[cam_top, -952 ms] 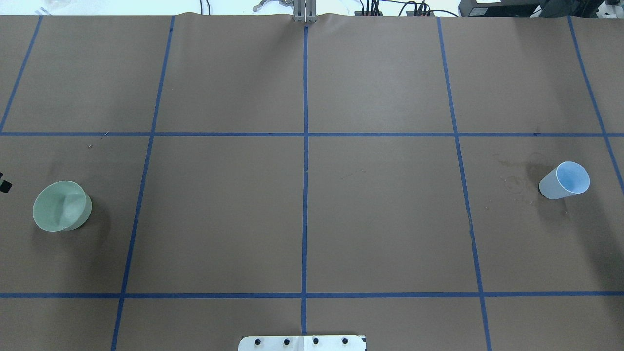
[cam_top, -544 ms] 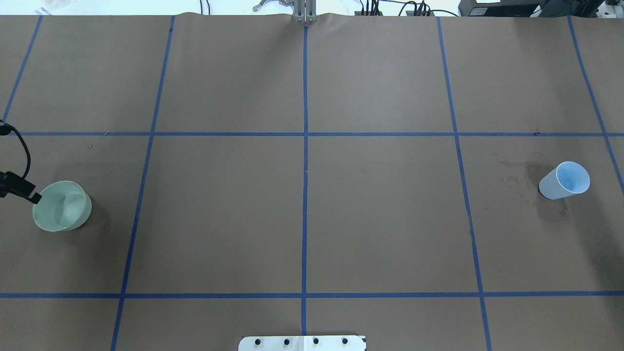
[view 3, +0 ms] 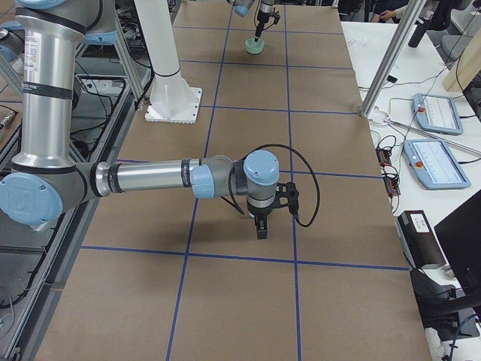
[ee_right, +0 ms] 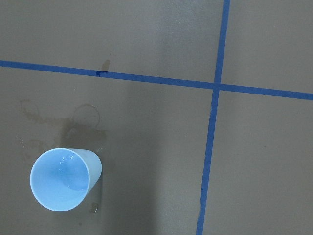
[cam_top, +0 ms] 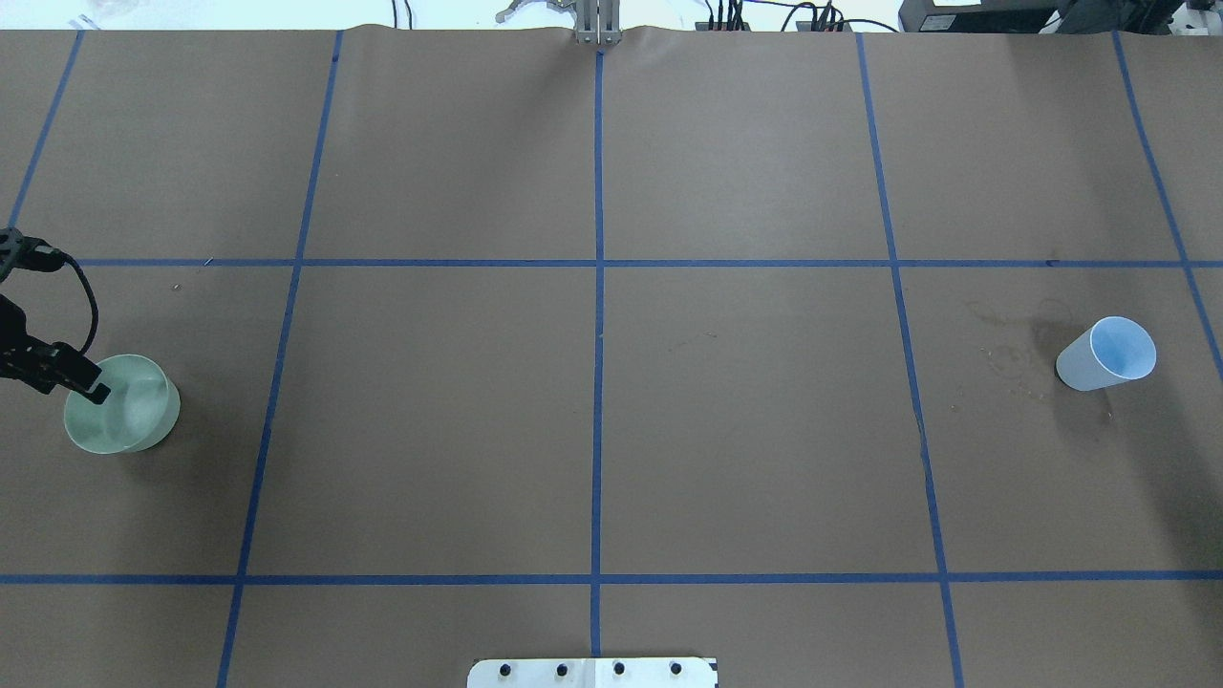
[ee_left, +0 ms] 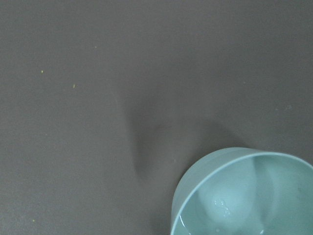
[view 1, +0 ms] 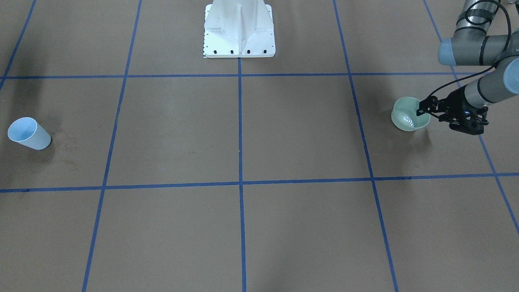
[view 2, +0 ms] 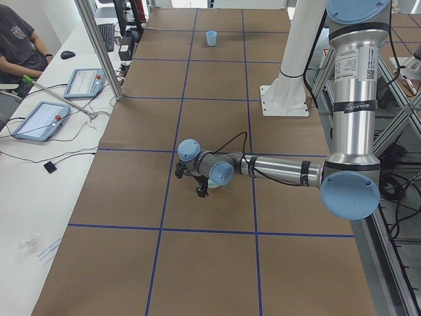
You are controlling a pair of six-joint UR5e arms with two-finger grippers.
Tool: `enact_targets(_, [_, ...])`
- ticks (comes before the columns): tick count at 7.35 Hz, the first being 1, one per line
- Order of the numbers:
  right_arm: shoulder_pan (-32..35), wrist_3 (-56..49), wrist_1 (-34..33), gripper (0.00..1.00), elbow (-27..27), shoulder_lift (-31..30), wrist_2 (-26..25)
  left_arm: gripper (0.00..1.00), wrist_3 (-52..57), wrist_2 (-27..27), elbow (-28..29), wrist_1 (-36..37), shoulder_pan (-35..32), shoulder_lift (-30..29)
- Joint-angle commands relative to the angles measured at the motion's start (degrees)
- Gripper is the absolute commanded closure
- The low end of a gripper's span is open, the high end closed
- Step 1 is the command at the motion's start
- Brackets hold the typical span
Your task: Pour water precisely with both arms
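On my feeds the brown paper-covered table with blue tape grid (cam_top: 592, 420) fills much of the view. My grey left arm (view 1: 482, 48) has swung in over the past second; its black left gripper (view 1: 423, 108) now hangs at the rim of the pale green round bowl (cam_top: 122, 404), fingers wide apart, gripping nothing yet. So the grasp comes next, I judge. The right gripper (view 3: 260, 227) hovers mid-table; it is wide open. The light blue plastic cup (cam_top: 1108, 354) stands far right; the water (ee_left: 222, 205) glints in the bowl.
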Motion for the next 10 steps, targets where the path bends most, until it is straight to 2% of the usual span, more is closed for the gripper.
enact_targets(1, [-0.32,-0.03,0.0,0.01,-0.05,0.0,-0.01,1.0,-0.24,0.0,-0.33,0.06,0.08,-0.19])
enact_targets(3, [-0.32,-0.03,0.09,0.01,-0.14,0.0,-0.01,1.0,-4.25,-0.17,-0.69,0.15,0.08,-1.49])
enact_targets(4, [-0.32,-0.03,0.09,0.0,-0.14,0.0,-0.01,1.0,-9.59,-0.52,-3.13,0.59,0.08,-4.03])
enact_targets(6, [-0.32,-0.03,0.09,0.01,-0.14,0.18,-0.1,1.0,-27.49,-0.62,-6.22,1.12,1.47,-13.06])
enact_targets(7, [-0.32,-0.03,0.09,0.01,-0.49,0.18,-0.19,1.0,-35.58,-0.01,-5.79,1.2,5.48,-18.67])
enact_targets(8, [-0.32,-0.03,0.09,0.01,-1.36,0.44,-0.19,1.0,-44.27,1.22,-4.31,1.29,11.01,-25.26])
enact_targets(9, [-0.32,-0.03,0.09,0.01,-1.63,0.44,-0.19,1.0,-48.36,5.41,-0.38,1.29,13.24,-31.5])
enact_targets(10, [-0.32,-0.03,0.09,0.01,-1.81,0.61,-0.19,1.0,-51.36,8.32,7.75,1.29,16.91,-40.0])
